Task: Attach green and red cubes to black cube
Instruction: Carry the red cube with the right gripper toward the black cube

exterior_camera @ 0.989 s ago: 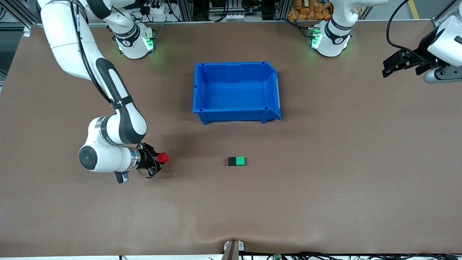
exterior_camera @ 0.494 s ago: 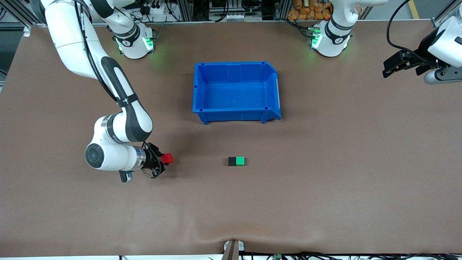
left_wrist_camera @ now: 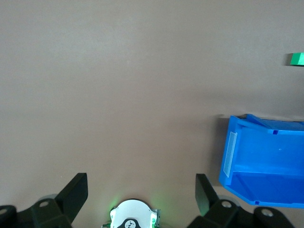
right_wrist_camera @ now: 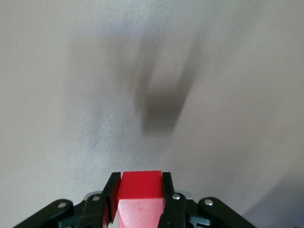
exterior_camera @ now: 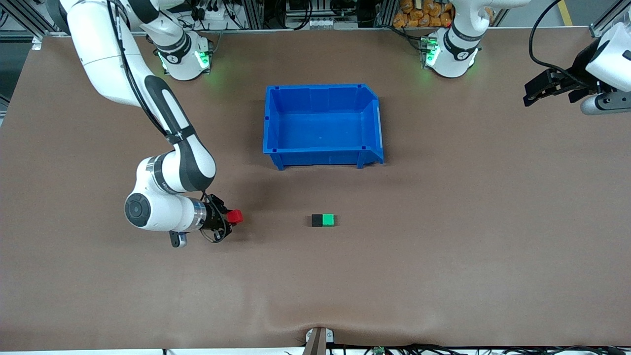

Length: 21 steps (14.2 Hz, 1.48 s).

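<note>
The black cube (exterior_camera: 317,220) and the green cube (exterior_camera: 328,220) lie joined side by side on the brown table, nearer to the front camera than the blue bin (exterior_camera: 276,123). The black cube is on the side toward the right arm's end. My right gripper (exterior_camera: 233,217) is shut on the red cube (exterior_camera: 235,216) and holds it well above the table, toward the right arm's end from the pair. The right wrist view shows the red cube (right_wrist_camera: 140,190) clamped between both fingers. My left gripper (exterior_camera: 535,93) is open and empty, waiting high over the left arm's end of the table.
The blue bin stands empty in the middle of the table; its corner also shows in the left wrist view (left_wrist_camera: 247,152), with the green cube (left_wrist_camera: 297,59) at the frame's edge. The arms' bases (exterior_camera: 446,54) stand along the table's edge.
My right gripper has carried the red cube a little toward the black and green pair. The left arm has not moved.
</note>
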Each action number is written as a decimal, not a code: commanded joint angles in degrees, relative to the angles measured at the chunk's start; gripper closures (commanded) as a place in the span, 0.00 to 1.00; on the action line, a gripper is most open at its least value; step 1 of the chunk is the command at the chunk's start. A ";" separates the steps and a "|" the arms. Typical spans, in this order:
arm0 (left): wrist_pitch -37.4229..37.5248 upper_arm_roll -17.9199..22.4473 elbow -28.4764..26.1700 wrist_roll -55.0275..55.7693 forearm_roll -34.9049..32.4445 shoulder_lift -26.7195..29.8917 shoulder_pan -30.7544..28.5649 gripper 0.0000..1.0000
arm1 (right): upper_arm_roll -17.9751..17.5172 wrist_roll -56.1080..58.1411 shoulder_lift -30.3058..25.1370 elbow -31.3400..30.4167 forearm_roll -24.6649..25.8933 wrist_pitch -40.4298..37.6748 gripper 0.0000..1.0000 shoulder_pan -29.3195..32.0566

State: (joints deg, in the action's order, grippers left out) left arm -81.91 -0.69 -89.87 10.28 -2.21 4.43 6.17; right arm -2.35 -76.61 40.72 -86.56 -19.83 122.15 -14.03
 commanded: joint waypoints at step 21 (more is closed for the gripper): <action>0.26 1.13 0.48 -0.53 -0.60 0.23 -0.19 0.00 | 0.42 -12.60 2.61 -0.01 -4.43 9.77 1.00 -7.32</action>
State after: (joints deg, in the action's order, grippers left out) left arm -81.91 0.46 -89.85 10.28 -2.21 4.43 6.12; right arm -2.37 -87.69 42.79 -86.74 -23.28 130.26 -20.12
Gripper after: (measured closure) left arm 0.000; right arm 0.604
